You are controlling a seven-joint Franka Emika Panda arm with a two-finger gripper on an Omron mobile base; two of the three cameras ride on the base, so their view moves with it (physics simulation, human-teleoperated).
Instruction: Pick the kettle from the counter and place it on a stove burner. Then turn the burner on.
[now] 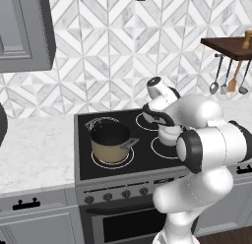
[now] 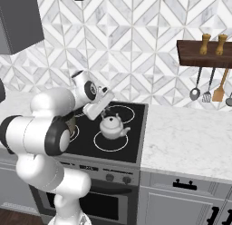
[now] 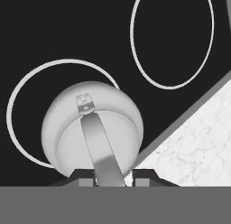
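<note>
on the left of the cooktop (image 1: 83,154) a tan pot (image 1: 110,141) sits on the front left ring, so that burner is taken and the job has to go to the right-hand rings. the knobs (image 1: 116,195) line the front panel below the glass, none of them touched, and the burner is not yet on by my reading.

moving right, the kettle (image 2: 113,126) is over the front right burner (image 2: 113,142) in the right base view, well away from the pot. from the hand view the kettle (image 3: 92,128) lies mostly inside the white ring (image 3: 27,92) but pushed toward its near edge, off centre, close to where the glass meets the counter (image 3: 189,142). whether its base is resting on the glass or just above it i cannot tell.

the gripper (image 3: 113,175) is directly above, jaws drawn narrow on the wire handle (image 3: 97,144), one tip (image 3: 85,178) on each side of the band. gripping at the top of the arch keeps the body hanging level beneath the hand, spout pointing right toward the counter in the right base view.

further right, the counter (image 2: 190,138) is where the kettle belongs no longer. a shelf (image 2: 204,54) with hanging utensils (image 2: 210,90) is on the wall, clear of the work.

judgement: the placing step is near its end; release and the knob remain.
</note>
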